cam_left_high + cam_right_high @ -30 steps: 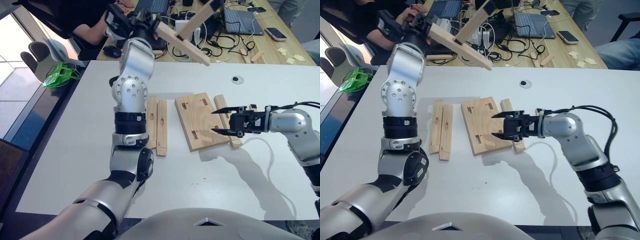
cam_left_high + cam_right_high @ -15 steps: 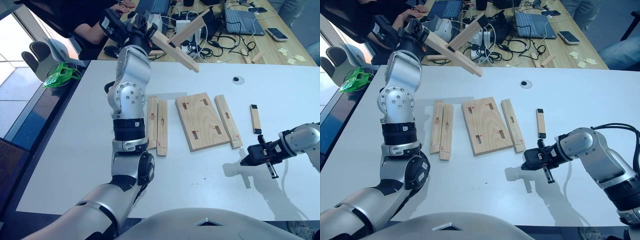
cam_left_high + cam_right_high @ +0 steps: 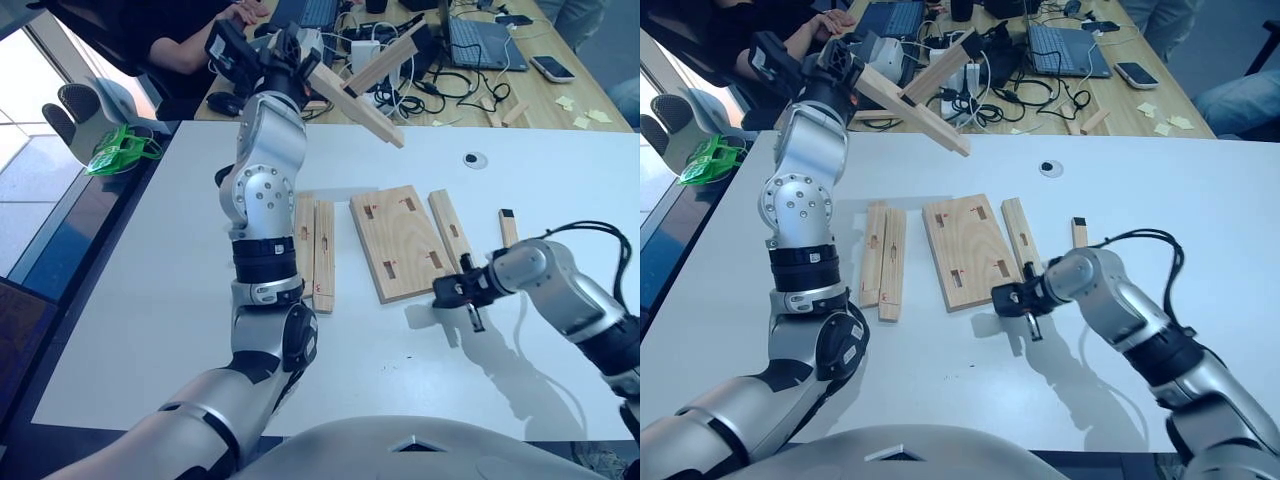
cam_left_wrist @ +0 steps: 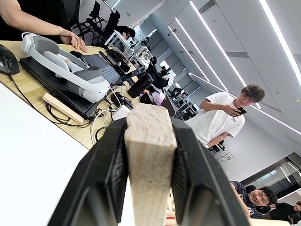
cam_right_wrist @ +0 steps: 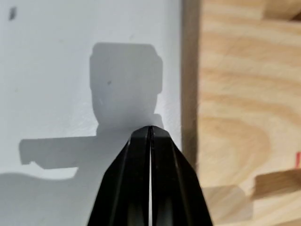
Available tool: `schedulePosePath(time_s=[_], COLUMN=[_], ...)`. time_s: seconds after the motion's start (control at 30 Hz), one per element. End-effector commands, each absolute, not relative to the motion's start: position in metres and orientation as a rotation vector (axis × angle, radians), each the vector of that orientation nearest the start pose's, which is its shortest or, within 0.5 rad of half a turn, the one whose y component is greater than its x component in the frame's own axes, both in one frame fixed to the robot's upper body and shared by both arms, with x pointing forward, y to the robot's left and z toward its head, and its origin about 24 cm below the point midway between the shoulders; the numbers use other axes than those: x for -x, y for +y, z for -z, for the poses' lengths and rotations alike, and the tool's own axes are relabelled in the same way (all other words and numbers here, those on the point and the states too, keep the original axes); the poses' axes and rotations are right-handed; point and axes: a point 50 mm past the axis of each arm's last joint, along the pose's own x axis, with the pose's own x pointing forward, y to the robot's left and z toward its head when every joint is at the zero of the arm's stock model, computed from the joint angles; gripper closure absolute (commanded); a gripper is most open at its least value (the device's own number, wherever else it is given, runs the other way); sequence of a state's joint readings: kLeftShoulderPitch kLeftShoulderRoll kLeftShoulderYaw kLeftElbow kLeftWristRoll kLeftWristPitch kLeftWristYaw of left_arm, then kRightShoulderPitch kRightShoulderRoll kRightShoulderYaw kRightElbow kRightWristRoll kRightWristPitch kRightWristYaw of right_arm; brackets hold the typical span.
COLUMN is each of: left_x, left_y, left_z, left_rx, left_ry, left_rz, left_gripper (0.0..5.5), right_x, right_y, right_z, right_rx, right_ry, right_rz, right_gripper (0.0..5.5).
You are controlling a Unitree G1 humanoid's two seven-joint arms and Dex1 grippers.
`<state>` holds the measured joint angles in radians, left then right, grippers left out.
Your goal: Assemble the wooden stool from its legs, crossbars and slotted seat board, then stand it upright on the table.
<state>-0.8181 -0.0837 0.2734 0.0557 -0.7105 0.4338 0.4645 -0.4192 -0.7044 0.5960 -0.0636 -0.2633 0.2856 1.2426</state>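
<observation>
Left fingers (image 4: pixel 106 181) tight on wooden leg (image 4: pixel 150 160)

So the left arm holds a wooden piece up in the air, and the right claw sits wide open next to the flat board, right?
Not quite. The right gripper is shut, its fingers pressed together, as the right wrist view shows. The rest holds: the left gripper holds a wooden piece in the air, and the right gripper sits next to the flat board.
</observation>
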Motion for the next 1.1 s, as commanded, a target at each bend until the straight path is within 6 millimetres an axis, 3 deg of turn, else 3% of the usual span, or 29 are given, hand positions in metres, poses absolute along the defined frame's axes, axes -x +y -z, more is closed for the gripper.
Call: schedulePosePath(time_s=[0.03,0.23,0.37,0.47,0.53,0.63,0.8,0.93,1.1], left_x=[-0.355,-0.356,-0.355,-0.351,-0.348,-0.343,-0.336,-0.331,-0.325], left_y=[0.110,0.110,0.108,0.107,0.107,0.110,0.120,0.126,0.126], left_z=[-0.228,-0.226,-0.226,-0.222,-0.217,-0.208,-0.199,-0.194,-0.184], left_rx=[0.801,0.793,0.758,0.697,0.638,0.541,0.437,0.330,0.278], left_ry=[-0.097,-0.090,-0.091,-0.097,-0.101,-0.110,-0.109,-0.105,-0.063], left_rz=[0.014,0.014,0.017,0.012,0.008,0.005,0.007,0.026,0.056], left_gripper=[4.48,4.48,4.48,4.48,4.48,4.48,4.48,4.48,4.48], right_x=[-0.276,-0.322,-0.336,-0.329,-0.303,-0.256,-0.242,-0.228,-0.229], right_y=[-0.103,-0.039,-0.028,-0.040,-0.062,-0.111,-0.170,-0.164,-0.161], right_z=[-0.050,-0.052,-0.061,-0.070,-0.079,-0.088,-0.085,-0.071,-0.070], right_rx=[1.074,1.063,0.986,0.897,0.797,0.699,0.605,0.495,0.422], right_ry=[0.520,0.247,0.133,0.090,0.130,0.300,0.397,0.339,0.290], right_rz=[-1.437,-1.190,-1.080,-1.078,-1.161,-1.307,-1.077,-0.993,-0.953], right_gripper=[5.50,5.50,5.50,5.50,5.50,5.50,5.50,5.50,5.50])
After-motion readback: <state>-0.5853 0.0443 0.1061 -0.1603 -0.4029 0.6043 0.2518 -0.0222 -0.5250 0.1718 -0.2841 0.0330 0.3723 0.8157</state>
